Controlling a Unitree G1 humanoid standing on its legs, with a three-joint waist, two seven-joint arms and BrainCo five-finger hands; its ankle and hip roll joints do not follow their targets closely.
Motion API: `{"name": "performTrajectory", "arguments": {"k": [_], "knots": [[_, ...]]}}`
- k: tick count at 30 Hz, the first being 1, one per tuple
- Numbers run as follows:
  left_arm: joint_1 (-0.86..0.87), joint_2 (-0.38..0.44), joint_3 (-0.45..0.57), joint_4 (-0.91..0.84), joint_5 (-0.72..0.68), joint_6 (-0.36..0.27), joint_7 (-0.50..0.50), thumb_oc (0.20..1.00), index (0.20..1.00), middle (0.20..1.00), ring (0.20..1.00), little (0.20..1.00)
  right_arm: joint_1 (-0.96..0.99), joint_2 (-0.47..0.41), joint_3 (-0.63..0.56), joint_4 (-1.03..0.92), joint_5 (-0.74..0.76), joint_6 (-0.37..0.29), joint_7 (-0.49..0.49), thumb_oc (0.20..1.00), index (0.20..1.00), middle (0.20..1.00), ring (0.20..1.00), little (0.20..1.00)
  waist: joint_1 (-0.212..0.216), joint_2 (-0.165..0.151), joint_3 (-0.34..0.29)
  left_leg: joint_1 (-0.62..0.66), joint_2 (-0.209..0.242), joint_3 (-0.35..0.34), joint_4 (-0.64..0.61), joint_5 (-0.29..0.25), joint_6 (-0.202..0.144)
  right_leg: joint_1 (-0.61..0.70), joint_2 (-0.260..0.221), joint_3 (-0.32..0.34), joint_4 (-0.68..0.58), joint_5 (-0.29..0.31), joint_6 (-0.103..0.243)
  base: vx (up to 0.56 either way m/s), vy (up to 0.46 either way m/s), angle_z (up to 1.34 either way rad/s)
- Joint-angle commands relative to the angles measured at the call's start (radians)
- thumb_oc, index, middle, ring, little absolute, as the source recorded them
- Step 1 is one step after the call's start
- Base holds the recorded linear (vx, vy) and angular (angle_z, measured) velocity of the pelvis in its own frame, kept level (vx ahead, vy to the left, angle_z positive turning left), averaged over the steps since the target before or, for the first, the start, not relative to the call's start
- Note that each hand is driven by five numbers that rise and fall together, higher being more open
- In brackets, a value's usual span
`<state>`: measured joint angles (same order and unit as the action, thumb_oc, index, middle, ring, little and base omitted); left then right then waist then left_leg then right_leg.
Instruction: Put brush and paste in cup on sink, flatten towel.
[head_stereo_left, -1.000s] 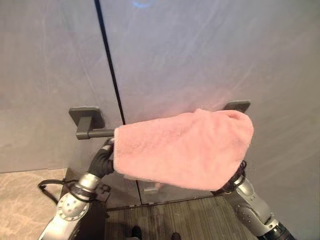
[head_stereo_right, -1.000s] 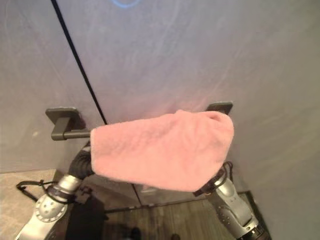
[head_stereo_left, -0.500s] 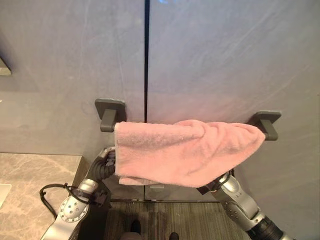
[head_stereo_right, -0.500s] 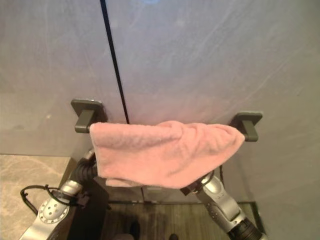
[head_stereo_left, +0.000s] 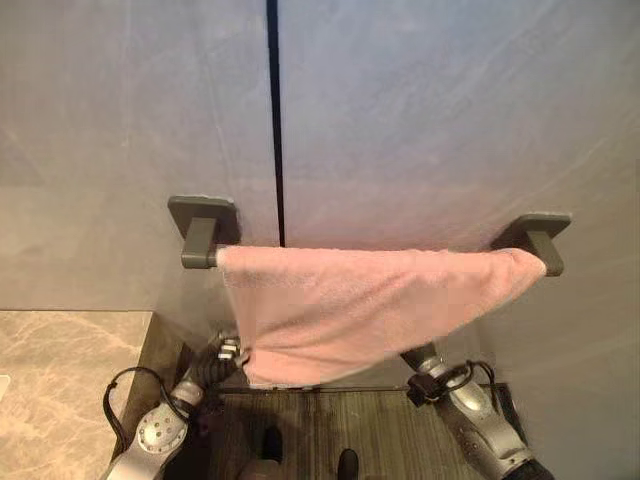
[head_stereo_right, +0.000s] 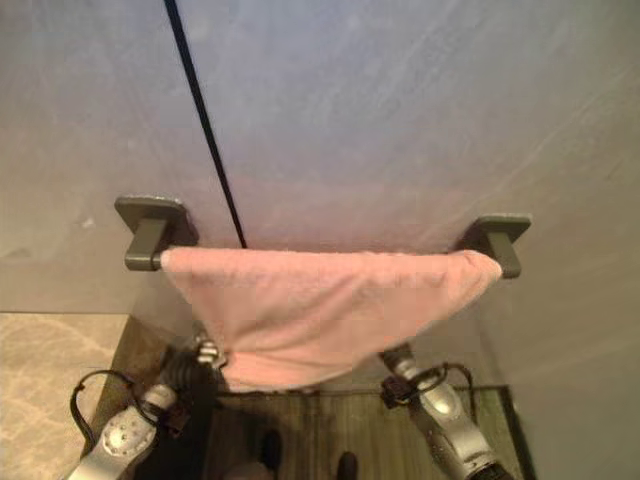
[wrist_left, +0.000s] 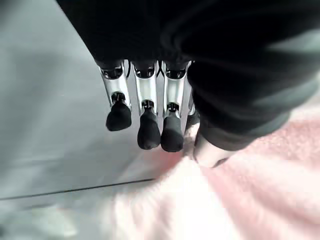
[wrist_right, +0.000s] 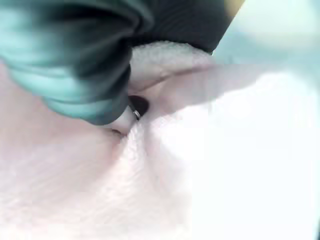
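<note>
Left eye view, wall: grey panelled wall (head_stereo_left: 430, 120) with a dark vertical seam (head_stereo_left: 275, 120) running down it.
Tabletop: beige marbled tabletop (head_stereo_left: 60, 380) at the lower left corner, beside the wall.
Left bracket: dark grey bracket (head_stereo_left: 200, 228) fixed to the wall, just left of the seam.
Towel: pink towel (head_stereo_left: 360, 305) draped over the rail between the two brackets, its top edge drawn out almost straight from one bracket to the other. The rail itself is covered by the cloth. The hanging part is deeper toward the left and tapers upward toward the right, so the bottom edge runs at a slant.
Left robot hand: left robot hand (wrist_left: 145, 115) at the towel's lower left corner, low down and near the wall. In its wrist view the fingers (wrist_left: 149, 131) are straight and side by side, dark tips over the grey wall at the cloth's edge; the thumb lies against the pink pile. No curl around the cloth is seen, but the hand pinches the towel's edge between thumb and index finger.
Right robot hand: right robot hand (wrist_right: 137, 106) under the towel's lower right part; its arm comes up from the lower right. In its wrist view only one dark tip shows, sunk in a fold of the cloth; whether the fingers grip cannot be told.
Right bracket: matching dark grey bracket (head_stereo_left: 535, 238) at the towel's right end, the cloth touching it.
Floor: dark wood-grain floor (head_stereo_left: 380, 440) below the towel.
</note>
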<state>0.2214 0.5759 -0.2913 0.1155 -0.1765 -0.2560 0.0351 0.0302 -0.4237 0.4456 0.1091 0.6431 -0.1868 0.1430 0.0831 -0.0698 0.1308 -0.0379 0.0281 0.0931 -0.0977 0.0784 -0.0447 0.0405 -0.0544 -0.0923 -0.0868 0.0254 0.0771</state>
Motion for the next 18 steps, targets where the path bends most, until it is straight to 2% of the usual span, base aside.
{"name": "performTrajectory", "arguments": {"k": [1,2,10,11,14,15,18], "knots": [[-0.061,0.025,0.045,-0.057,0.043,-0.038,0.041,0.526,0.526,0.526,0.526,0.526,-0.084,0.013,-0.006,-0.122,-0.039,-0.041,-0.011,1.000,1.000,1.000,1.000,1.000,0.008,-0.025,-0.040,0.063,0.008,-0.006,0.010,-0.035,-0.029,-0.014,-0.075,-0.030,0.000,0.103,0.085,0.00,0.005,0.06],[-0.063,0.024,0.041,-0.048,0.055,-0.039,0.043,1.000,1.000,1.000,1.000,1.000,-0.086,0.013,-0.005,-0.115,-0.048,-0.043,-0.012,1.000,1.000,1.000,1.000,1.000,0.008,-0.025,-0.041,0.064,0.008,-0.008,0.010,-0.036,-0.029,-0.013,-0.075,-0.031,0.000,0.102,0.084,0.00,0.007,0.05],[-0.069,0.011,0.019,0.032,0.076,-0.023,0.045,1.000,1.000,1.000,1.000,1.000,-0.088,0.016,-0.010,-0.034,-0.101,-0.032,-0.034,1.000,1.000,1.000,1.000,1.000,-0.003,-0.025,-0.040,0.059,0.005,-0.029,0.010,-0.031,-0.019,-0.024,-0.074,-0.015,0.032,0.104,0.080,-0.01,0.005,0.01],[-0.081,0.001,0.012,0.101,0.078,-0.019,0.043,1.000,1.000,1.000,1.000,1.000,-0.076,0.014,-0.025,0.021,-0.117,-0.027,-0.043,1.000,1.000,1.000,1.000,1.000,-0.021,-0.020,-0.033,0.046,0.003,-0.047,0.010,-0.022,-0.010,-0.055,-0.066,0.048,0.081,0.091,0.078,-0.06,0.047,0.04],[-0.095,-0.023,0.012,0.193,0.084,-0.013,0.047,1.000,1.000,1.000,1.000,1.000,-0.060,0.015,-0.048,0.093,-0.151,-0.021,-0.057,1.000,1.000,1.000,1.000,1.000,-0.035,-0.010,-0.031,0.035,0.005,-0.055,0.010,-0.017,0.002,-0.093,-0.043,0.166,0.122,0.072,0.086,-0.05,0.039,0.11],[-0.101,-0.031,0.013,0.235,0.087,-0.009,0.046,1.000,1.000,1.000,1.000,1.000,-0.048,0.020,-0.062,0.122,-0.157,-0.019,-0.062,1.000,1.000,1.000,1.000,1.000,-0.035,-0.009,-0.033,0.033,0.004,-0.050,0.010,-0.016,0.004,-0.097,-0.042,0.181,0.117,0.072,0.084,-0.05,0.008,0.01],[-0.103,-0.050,0.020,0.304,0.097,-0.002,0.058,1.000,1.000,1.000,1.000,1.000,-0.033,0.026,-0.077,0.186,-0.205,-0.011,-0.075,1.000,1.000,1.000,1.000,1.000,-0.033,-0.016,-0.043,0.030,0.002,-0.042,0.010,-0.017,0.005,-0.090,-0.046,0.170,0.084,0.083,0.080,-0.03,-0.013,-0.08]]}}
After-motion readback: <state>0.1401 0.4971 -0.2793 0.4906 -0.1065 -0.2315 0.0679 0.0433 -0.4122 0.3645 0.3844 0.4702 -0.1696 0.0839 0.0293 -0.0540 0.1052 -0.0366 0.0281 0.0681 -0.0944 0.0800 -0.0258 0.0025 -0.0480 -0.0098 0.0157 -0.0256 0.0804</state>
